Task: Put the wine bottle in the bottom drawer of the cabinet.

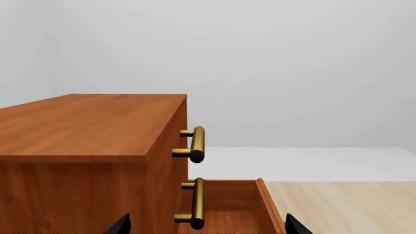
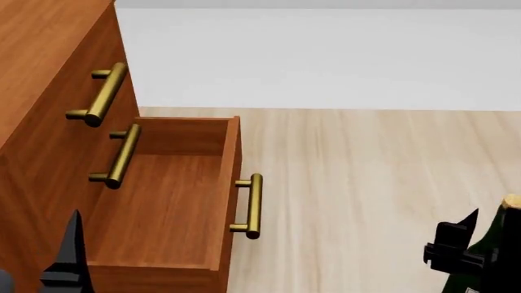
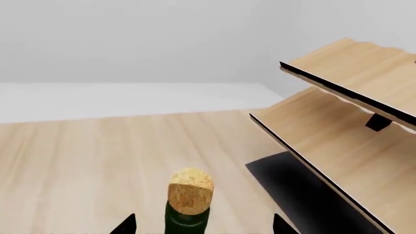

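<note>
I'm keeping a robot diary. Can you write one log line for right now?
bottom drawer: open, empty | wine bottle: upright between right gripper fingers | left gripper: near cabinet

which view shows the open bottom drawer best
The head view: the bottom drawer shows pulled out, with its bare floor and front handle. The left wrist view catches only a corner of it. The right wrist view misses it.
</note>
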You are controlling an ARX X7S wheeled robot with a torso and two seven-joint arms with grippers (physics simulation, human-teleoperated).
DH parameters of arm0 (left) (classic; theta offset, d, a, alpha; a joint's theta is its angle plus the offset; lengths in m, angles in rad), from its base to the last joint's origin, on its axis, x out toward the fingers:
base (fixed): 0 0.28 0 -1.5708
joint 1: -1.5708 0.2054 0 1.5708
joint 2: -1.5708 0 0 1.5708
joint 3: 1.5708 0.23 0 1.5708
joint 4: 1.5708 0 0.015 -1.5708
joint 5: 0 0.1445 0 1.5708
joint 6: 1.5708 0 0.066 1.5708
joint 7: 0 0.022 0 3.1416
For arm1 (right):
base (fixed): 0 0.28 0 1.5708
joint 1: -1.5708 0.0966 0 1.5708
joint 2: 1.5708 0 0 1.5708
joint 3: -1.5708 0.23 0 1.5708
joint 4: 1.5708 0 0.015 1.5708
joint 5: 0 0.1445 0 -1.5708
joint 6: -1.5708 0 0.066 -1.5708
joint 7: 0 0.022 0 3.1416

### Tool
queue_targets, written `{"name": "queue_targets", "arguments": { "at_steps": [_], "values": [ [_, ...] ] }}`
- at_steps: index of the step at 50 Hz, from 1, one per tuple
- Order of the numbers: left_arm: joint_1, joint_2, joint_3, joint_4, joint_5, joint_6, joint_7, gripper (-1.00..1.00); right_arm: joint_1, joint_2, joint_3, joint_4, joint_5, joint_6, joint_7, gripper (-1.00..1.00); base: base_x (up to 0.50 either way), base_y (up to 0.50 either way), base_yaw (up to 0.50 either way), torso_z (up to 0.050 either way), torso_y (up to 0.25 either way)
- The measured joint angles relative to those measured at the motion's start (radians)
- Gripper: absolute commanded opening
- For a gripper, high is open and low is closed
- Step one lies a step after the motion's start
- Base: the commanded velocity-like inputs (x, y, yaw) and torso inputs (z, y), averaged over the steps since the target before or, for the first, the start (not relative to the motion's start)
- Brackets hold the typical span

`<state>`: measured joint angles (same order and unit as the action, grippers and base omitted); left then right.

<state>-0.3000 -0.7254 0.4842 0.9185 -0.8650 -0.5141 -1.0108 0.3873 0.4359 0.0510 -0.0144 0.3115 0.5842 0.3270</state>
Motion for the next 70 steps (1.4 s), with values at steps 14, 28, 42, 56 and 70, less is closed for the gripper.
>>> {"name": "queue_targets", "arguments": {
  "at_steps": [14, 28, 42, 56, 70],
  "values": [
    [0.004, -0.003, -0.001, -0.004, 0.003, 0.007, -0.002, 1.00, 0.060, 0.002, -0.035, 0.096, -0.018, -0.016, -0.023, 1.00, 0.00, 0.00, 0.00, 0.000, 0.000],
    [-0.003, -0.005, -0.002, -0.003, -0.004, 0.002, -0.014, 1.00, 0.104, 0.002, -0.055, 0.157, -0.018, -0.022, -0.040, -1.00, 0.00, 0.00, 0.00, 0.000, 0.000],
    [-0.003, -0.007, 0.000, -0.004, -0.003, 0.003, -0.017, 1.00, 0.110, 0.000, -0.055, 0.161, 0.008, -0.032, -0.046, -1.00, 0.00, 0.00, 0.00, 0.000, 0.000],
    [-0.003, -0.010, 0.001, -0.004, -0.003, 0.006, -0.019, 1.00, 0.139, 0.026, -0.059, 0.074, 0.019, 0.034, -0.038, -1.00, 0.00, 0.00, 0.00, 0.000, 0.001],
    [-0.001, -0.013, 0.004, -0.008, 0.000, 0.009, -0.019, 1.00, 0.256, 0.056, -0.103, -0.053, 0.044, 0.167, -0.059, -1.00, 0.00, 0.00, 0.00, 0.000, 0.001]
  ]
}}
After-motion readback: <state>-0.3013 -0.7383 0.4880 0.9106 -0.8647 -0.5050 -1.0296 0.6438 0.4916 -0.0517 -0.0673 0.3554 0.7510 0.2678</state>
